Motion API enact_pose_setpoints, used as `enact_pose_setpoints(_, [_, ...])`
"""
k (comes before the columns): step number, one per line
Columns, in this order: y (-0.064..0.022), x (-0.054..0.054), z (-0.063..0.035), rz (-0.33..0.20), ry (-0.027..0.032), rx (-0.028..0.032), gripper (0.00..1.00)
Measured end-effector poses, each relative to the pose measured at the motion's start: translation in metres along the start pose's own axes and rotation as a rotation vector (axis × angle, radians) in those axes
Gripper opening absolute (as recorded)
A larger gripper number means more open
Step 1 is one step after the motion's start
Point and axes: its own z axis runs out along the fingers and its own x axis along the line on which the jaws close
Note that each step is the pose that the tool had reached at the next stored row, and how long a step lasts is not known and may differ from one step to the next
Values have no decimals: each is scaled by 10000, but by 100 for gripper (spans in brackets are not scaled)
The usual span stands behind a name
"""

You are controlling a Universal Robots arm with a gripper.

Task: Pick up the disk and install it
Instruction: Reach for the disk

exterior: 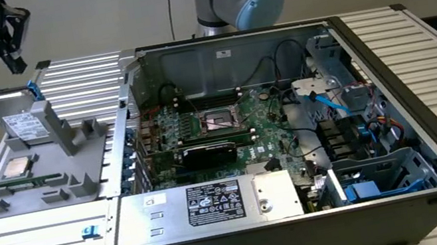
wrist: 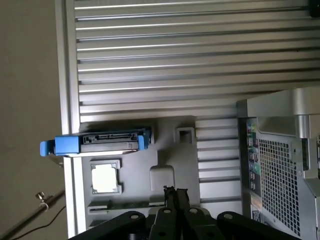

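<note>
- Exterior view places the gripper (exterior: 13, 63) high at about eleven o'clock of the frame, over the far corner of the table (exterior: 83, 69), with clear air between it and everything below.
- Its fingers (wrist: 170, 200) are pressed together and narrow, with nothing between them.
- The disk (exterior: 21, 123) stands on edge in a slot of the grey holder (exterior: 64, 164), with the blue bracket tabs uppermost. It sits at roughly nine o'clock from the open computer case (exterior: 217, 62), and the gripper hangs above it, apart from it.
- In the wrist view the disk shows edge-on, connector side toward the camera, and the processor chip (wrist: 105, 179) lies just beside it in its own recess of the same holder.
- By my reading nothing is picked yet, and the work stands at the approach.
- The drive cage (exterior: 388, 167) sits at about five o'clock inside the case and already carries another blue part (exterior: 361, 191).
- Risk: a descent with the fingers this narrow would ram the disk's top edge, jam it in the slot or tip the holder.
- Risk: a hold on the blue tabs alone could flex the plastic and let the disk swing or slip.
- Risk: the chip is so close that a small aiming error could land on it.
- Risk: loose cables (exterior: 333, 105) beside the cage could snag a carried disk.
</note>
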Motion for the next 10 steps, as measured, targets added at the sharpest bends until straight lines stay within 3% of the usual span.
enact_pose_setpoints(10, [165, 396, 3, 0, 1, 0, 11])
